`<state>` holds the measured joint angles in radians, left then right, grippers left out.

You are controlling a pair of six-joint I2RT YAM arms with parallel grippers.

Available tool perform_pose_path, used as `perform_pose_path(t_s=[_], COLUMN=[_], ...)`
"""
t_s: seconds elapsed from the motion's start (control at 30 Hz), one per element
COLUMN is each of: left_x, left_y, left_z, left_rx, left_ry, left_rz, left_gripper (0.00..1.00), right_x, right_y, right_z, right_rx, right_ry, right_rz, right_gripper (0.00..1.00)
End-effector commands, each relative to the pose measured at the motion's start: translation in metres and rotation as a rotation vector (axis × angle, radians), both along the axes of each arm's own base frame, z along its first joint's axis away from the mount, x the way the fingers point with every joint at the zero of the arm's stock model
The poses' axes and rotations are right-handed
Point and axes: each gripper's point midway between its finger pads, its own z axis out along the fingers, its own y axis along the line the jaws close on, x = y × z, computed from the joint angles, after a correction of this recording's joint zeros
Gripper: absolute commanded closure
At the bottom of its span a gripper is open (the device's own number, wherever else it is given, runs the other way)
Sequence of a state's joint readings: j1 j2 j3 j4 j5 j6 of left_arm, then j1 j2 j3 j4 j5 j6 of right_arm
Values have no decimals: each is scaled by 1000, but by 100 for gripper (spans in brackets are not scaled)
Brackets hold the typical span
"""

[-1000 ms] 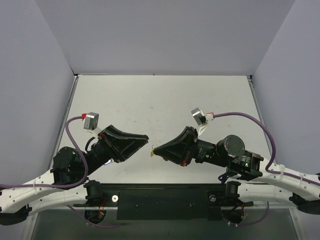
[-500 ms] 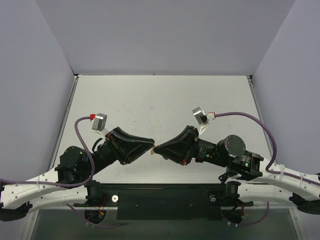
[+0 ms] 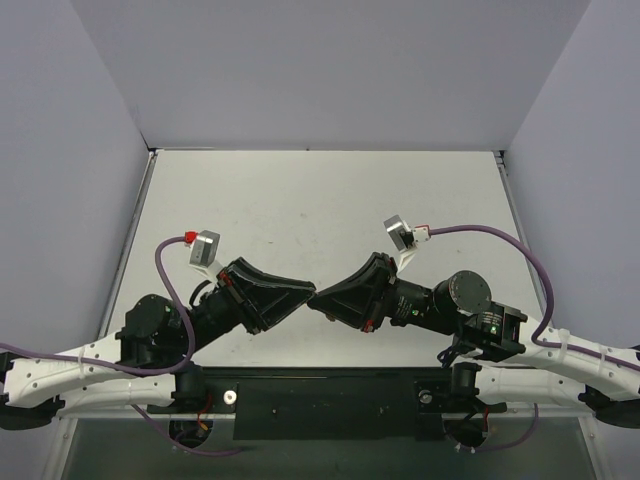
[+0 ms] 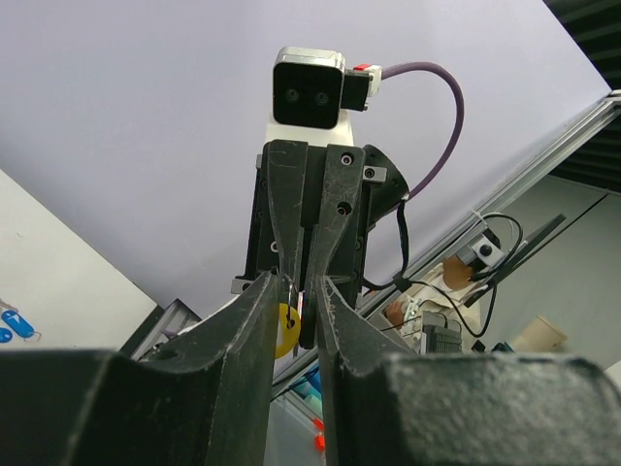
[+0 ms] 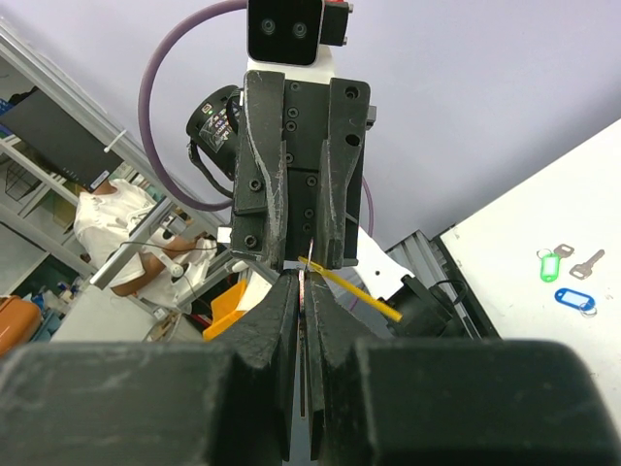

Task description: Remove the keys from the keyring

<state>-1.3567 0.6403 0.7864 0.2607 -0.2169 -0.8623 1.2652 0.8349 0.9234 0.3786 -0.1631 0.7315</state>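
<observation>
Two black grippers meet tip to tip low in the middle of the overhead view, above a matte white table [image 3: 330, 200] with faint scuffs. Left gripper [image 3: 306, 291] comes in from the lower left and right gripper [image 3: 319, 297] from the lower right; both are wedge-shaped and taper to blunt points. Keyring [image 4: 284, 326] is in the air between those tips. Its oval tag is glossy yellow plastic, seen partly face-on from the left wrist and partly hidden behind one dark, grainy finger [image 4: 254, 325]. From the right wrist the same tag shows only as a thin yellow sliver slanting down to the right. Left pincer is narrow: a slim gap shows between its fingers with the tag in or just behind it, and I cannot tell whether they pinch it. Right pincer is pressed together, its coarse black fingers [image 5: 277, 320] leaving only a hairline seam; what sits in the seam is too thin to make out. At the right edge of the right-wrist view, on the white surface well apart from the grippers, lie a green tag [image 5: 551, 264], a blue tag [image 5: 574, 296] and a small silver key [image 5: 587, 262].
</observation>
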Motion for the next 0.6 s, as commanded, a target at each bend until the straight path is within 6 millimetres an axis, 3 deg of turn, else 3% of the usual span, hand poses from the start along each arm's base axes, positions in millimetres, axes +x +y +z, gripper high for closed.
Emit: perform_pose_path(t_s=[0.0,0.4,0.5,0.57], left_x=[-7,-9,-9,-8], left_y=[4,4,5,5], left_z=[26,29,28,28], left_rx=[-58,-65,-52,-37], left_ry=[-42,-55,-53,-53], left_rz=[-11,-8,-4,-1], left_gripper=[70,83,98,100], right_x=[-2,-1,-2,-2], right_y=[-5,-7,-7,-7], right_z=[24,23,22,23], right_rx=[84,84,79,80], right_ry=[-34,-34,-33,-35], right_rz=[-6,-9,-7,-5], right_gripper=[100,100,100,100])
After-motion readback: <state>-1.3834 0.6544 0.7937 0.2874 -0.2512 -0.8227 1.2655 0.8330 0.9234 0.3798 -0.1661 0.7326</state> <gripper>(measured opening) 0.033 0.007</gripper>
